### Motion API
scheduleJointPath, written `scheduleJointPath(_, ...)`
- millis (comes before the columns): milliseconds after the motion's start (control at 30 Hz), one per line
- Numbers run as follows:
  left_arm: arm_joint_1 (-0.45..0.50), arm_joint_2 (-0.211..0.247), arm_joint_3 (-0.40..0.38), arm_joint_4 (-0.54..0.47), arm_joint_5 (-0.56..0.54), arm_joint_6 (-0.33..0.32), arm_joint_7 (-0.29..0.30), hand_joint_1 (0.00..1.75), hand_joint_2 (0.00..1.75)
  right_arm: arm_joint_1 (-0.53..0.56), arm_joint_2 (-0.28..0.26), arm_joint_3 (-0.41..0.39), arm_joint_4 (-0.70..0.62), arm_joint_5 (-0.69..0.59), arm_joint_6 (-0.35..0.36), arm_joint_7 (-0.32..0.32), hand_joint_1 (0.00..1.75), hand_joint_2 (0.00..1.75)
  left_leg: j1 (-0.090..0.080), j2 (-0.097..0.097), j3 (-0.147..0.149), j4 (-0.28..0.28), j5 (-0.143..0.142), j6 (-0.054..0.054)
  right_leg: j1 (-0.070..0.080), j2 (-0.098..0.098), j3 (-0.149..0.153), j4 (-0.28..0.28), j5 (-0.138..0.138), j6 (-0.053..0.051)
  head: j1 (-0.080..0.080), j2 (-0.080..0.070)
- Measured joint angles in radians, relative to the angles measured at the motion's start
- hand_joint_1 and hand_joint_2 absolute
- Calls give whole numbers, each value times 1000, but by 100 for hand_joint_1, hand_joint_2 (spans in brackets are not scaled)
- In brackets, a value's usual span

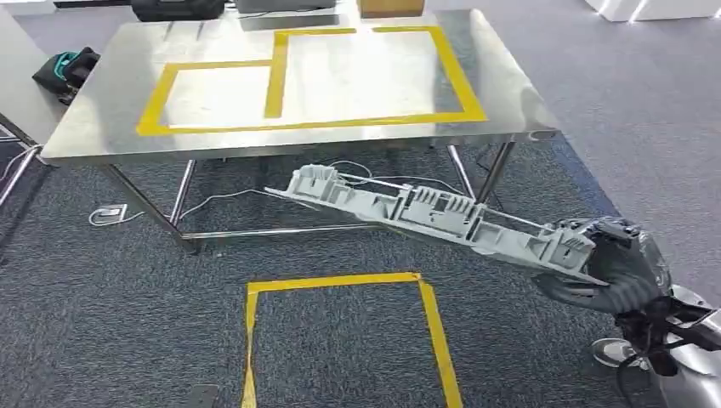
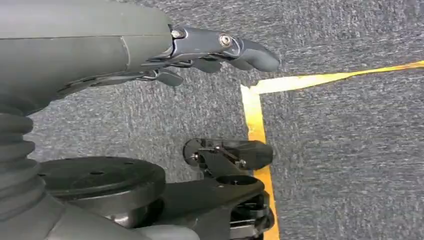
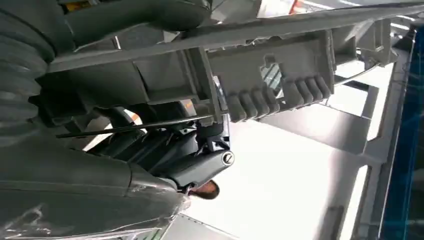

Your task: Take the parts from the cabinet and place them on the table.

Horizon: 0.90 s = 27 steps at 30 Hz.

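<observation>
A long grey ribbed plastic part (image 1: 425, 212) hangs slanted in the air in front of the steel table (image 1: 102, 127), lower than its top. My right hand (image 1: 608, 263) grips the part's right end; the right wrist view shows the part (image 3: 270, 65) held between my thumb and dark fingers (image 3: 200, 167). The part's free end points left toward the table legs. On the tabletop, yellow tape (image 1: 276, 81) marks two bare rectangles. My left hand (image 2: 220, 50) hangs over the grey carpet with its fingers slightly bent and nothing in it.
A yellow tape square (image 1: 340, 285) marks the carpet in front of the table. A dark and teal bag (image 1: 68, 72) lies on a second table at the left. White cables (image 1: 221, 200) and a socket lie under the table. A cardboard box (image 1: 391, 7) stands beyond the table's far edge.
</observation>
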Motion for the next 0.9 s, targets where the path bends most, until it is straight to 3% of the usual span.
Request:
scheduleJointPath(33, 1, 0, -2, 0, -8, -2, -2, 0, 175, 7, -8, 2, -7, 2, 4, -2, 175, 175, 6, 1, 11, -10, 2, 3, 0, -3, -9, 16, -13, 1, 2, 0)
scheduleJointPath(67, 1, -1, -5, 0, -13, -3, -5, 0, 175, 10, -14, 2, -10, 2, 4, -4, 175, 175, 9, 1, 14, -10, 1, 5, 1, -3, -29, 66, -44, 3, 4, 0)
scheduleJointPath(133, 2, -3, -7, 0, -20, -5, -9, 0, 175, 18, -20, 2, -13, 1, 7, -6, 175, 175, 10, 2, 15, -10, -3, 7, -1, -4, -115, 237, -124, 10, 5, 0)
scheduleJointPath(167, 2, -4, -7, 0, -20, -6, -11, 0, 175, 25, -22, 2, -13, 1, 8, -6, 175, 175, 10, 1, 15, -9, -4, 7, -2, -4, -151, 305, -147, 13, 6, 0)
scheduleJointPath(200, 4, -5, -7, 0, -20, -5, -12, 0, 175, 31, -24, 2, -13, 1, 9, -6, 175, 175, 12, 1, 18, -9, -7, 4, -3, -4, -165, 324, -141, 15, 5, 0)
scheduleJointPath(233, 5, -6, -7, 0, -20, -5, -12, 0, 175, 33, -25, 2, -13, 2, 10, -6, 175, 175, 14, 0, 21, -8, -9, 1, -5, -4, -153, 295, -113, 18, 5, 0)
scheduleJointPath(267, 6, -6, -8, 0, -20, -5, -12, 0, 175, 32, -26, 2, -15, 3, 12, -7, 175, 175, 17, -1, 26, -8, -13, -5, -7, -5, -117, 220, -66, 20, 5, 0)
scheduleJointPath(300, 6, -7, -8, 0, -20, -5, -12, 0, 175, 31, -26, 3, -18, 4, 15, -10, 175, 175, 22, -2, 31, -4, -18, -12, -11, -5, -64, 116, -15, 24, 5, 0)
scheduleJointPath(333, 6, -8, -8, 0, -19, -5, -12, 0, 175, 31, -26, 3, -21, 7, 17, -15, 175, 175, 24, -3, 33, 3, -24, -21, -16, -5, -18, 28, 17, 33, 6, 0)
scheduleJointPath(367, 4, -2, -9, 1, -19, -3, -12, 0, 175, 28, -26, 5, -21, 10, 18, -19, 175, 175, 18, -4, 28, 11, -31, -31, -13, 5, -1, 14, -4, 33, 11, 0)
scheduleJointPath(400, 4, -3, -11, 1, -19, -2, -11, 0, 175, 28, -27, 5, -24, 13, 19, -23, 175, 175, 16, -5, 24, 16, -32, -33, -15, 9, -5, 11, 0, 12, 10, 0)
scheduleJointPath(433, 4, -3, -12, 1, -18, 0, -11, 0, 175, 30, -27, 6, -25, 18, 19, -24, 175, 175, 14, -5, 25, 14, -31, -32, -19, 9, -6, 11, 5, 9, 4, 0)
scheduleJointPath(500, 6, -2, -13, 1, -18, 0, -7, 0, 175, 30, -27, 8, -26, 22, 20, -24, 175, 175, 13, -3, 24, 14, -24, -19, -25, 11, -10, 9, 6, 11, 2, 0)
scheduleJointPath(533, 6, 8, -13, 2, -18, 0, -5, 0, 175, 28, -27, 8, -27, 23, 20, -25, 175, 175, 9, -3, 25, 12, -27, -23, -30, 12, -10, 8, 7, 19, 6, 0)
scheduleJointPath(600, 5, 8, -13, 2, -18, -1, -2, 0, 175, 25, -27, 10, -33, 29, 21, -25, 175, 175, 3, -3, 35, 5, -21, -23, -42, 13, -2, -24, 19, 23, -2, 0)
scheduleJointPath(633, 2, 7, -14, 2, -18, -2, -1, 0, 175, 25, -29, 11, -42, 34, 22, -24, 175, 175, 1, -1, 74, -61, 15, 10, -35, 16, 16, -54, 33, 18, -7, 0)
scheduleJointPath(667, 3, 1, -14, 2, -18, -3, 1, 0, 175, 20, -32, 14, -42, 37, 23, -24, 175, 175, 15, -1, 134, -173, 31, 16, -29, 4, 6, -49, 34, 13, -10, 0)
scheduleJointPath(700, 1, 2, -14, 2, -18, -5, 4, 0, 175, 9, -37, 16, -42, 38, 23, -24, 175, 175, 23, 0, 144, -183, 47, 26, -25, 2, -12, -16, 8, 12, -5, 0)
scheduleJointPath(733, 0, 3, -14, 2, -18, -5, 6, 0, 175, 2, -39, 17, -40, 38, 23, -23, 175, 175, 31, 3, 151, -189, 44, 21, -23, 2, -42, 45, -20, 20, -8, 0)
scheduleJointPath(800, -2, -2, -15, 2, -15, -5, 7, 0, 175, -4, -43, 21, -38, 42, 24, -20, 175, 175, 45, 9, 154, -180, 31, -8, -31, 0, -115, 183, -67, 42, -7, 0)
scheduleJointPath(833, -2, -6, -15, 2, -15, -5, 10, 0, 175, -7, -46, 24, -36, 44, 24, -18, 175, 175, 56, 8, 153, -170, 22, -22, -38, -2, -129, 204, -60, 55, -5, 0)
scheduleJointPath(867, 0, -10, -16, 2, -15, -5, 10, 0, 175, -10, -50, 25, -33, 45, 24, -17, 175, 175, 69, 8, 151, -154, 11, -39, -46, -5, -115, 173, -29, 70, -5, 0)
scheduleJointPath(900, 1, -11, -19, 2, -15, -5, 10, 0, 175, -14, -53, 26, -31, 45, 24, -16, 175, 175, 86, 6, 146, -127, -6, -61, -58, -7, -76, 102, 16, 86, -3, 0)
